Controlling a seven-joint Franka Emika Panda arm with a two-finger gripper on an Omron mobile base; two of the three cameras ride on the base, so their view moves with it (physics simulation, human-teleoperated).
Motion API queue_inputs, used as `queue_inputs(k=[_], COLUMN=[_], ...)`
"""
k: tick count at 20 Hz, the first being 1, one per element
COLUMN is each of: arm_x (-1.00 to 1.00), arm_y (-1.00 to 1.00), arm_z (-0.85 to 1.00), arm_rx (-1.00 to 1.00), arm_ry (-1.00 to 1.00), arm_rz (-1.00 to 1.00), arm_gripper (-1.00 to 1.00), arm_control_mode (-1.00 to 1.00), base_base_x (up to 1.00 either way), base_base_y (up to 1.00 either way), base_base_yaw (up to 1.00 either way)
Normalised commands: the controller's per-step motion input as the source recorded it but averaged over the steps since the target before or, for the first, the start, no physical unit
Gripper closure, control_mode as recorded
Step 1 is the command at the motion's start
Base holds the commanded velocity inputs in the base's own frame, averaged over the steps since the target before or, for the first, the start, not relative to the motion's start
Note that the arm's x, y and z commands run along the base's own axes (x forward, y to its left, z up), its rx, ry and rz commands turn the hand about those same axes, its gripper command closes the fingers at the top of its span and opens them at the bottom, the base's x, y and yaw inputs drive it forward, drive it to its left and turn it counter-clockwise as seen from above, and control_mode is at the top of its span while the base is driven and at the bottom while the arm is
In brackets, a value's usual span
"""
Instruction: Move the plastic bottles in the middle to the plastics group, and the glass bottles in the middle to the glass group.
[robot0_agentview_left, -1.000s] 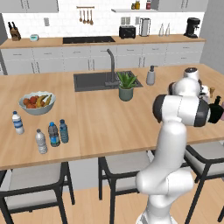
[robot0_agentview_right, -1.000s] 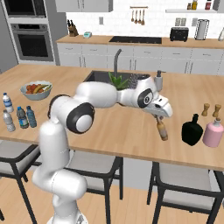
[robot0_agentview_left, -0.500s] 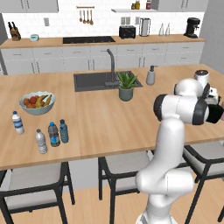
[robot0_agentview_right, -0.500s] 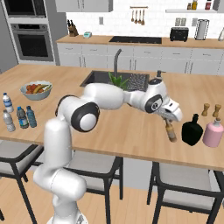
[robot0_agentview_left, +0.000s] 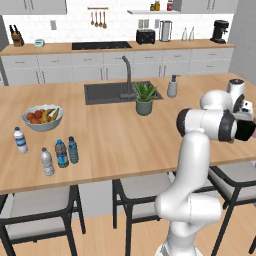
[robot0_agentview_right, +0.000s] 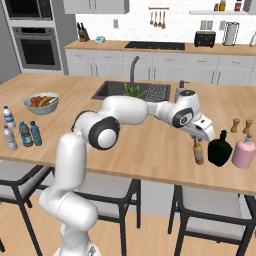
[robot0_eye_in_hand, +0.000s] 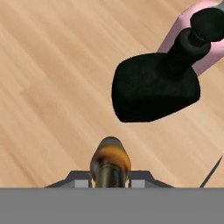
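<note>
My gripper (robot0_agentview_right: 198, 145) is shut on the neck of the amber-brown glass bottle (robot0_agentview_right: 199, 154), which stands upright just left of the squat black glass bottle (robot0_agentview_right: 219, 150) of the glass group. In the hand view the amber bottle's orange top (robot0_eye_in_hand: 110, 162) sits between my fingers (robot0_eye_in_hand: 79, 178), with the black bottle (robot0_eye_in_hand: 153, 87) close ahead. Far left on the counter stand the dark plastic bottle (robot0_agentview_left: 61, 153) and the pale blue plastic bottle (robot0_agentview_left: 73, 150), beside the plastics group: a blue-capped white bottle (robot0_agentview_left: 20, 140) and a greyish ribbed one (robot0_agentview_left: 46, 161).
A pink bottle (robot0_agentview_right: 243, 151) stands right of the black one, with two wooden shakers (robot0_agentview_right: 240, 125) behind. A fruit bowl (robot0_agentview_left: 42, 117), a sink (robot0_agentview_left: 112, 92), a potted plant (robot0_agentview_left: 144, 98) and a soap dispenser (robot0_agentview_left: 172, 86) sit farther back. Stools line the counter's near edge.
My arm has swung right with the amber bottle, from the counter's middle to right beside the black glass bottle. The bottles at the left have not moved.
</note>
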Motion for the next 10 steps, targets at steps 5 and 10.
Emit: queue_inputs(k=[5, 10], arm_x=[-0.02, -0.18], arm_y=[-0.14, -0.01], arm_z=[-0.33, -0.47], arm_rx=[0.07, 0.04], arm_ry=[0.05, 0.04], arm_rz=[0.00, 0.00], arm_gripper=[1.00, 1.00], arm_control_mode=[-1.00, -1.00], base_base_x=[0.00, 0.00], base_base_y=[0.00, 0.00], base_base_yaw=[0.00, 0.00])
